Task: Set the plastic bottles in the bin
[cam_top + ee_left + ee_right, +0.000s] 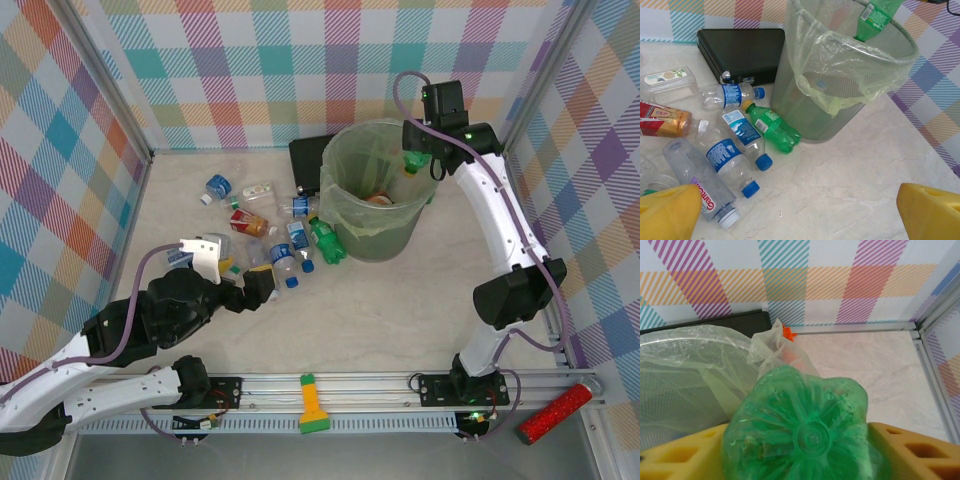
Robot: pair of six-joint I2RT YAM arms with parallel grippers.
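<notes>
While my right pincer clamps a green bottle with the bin below it, I see my left pincer wide open, empty, bottles just ahead.

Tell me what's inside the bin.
From above, an orange-brown item sits inside the bin; the right pincer holds a green bottle over its rim. The bag hides the rest.

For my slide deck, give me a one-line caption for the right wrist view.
Right gripper clamps a green bottle, base toward the camera, at the rim of the bag-lined bin.
</notes>
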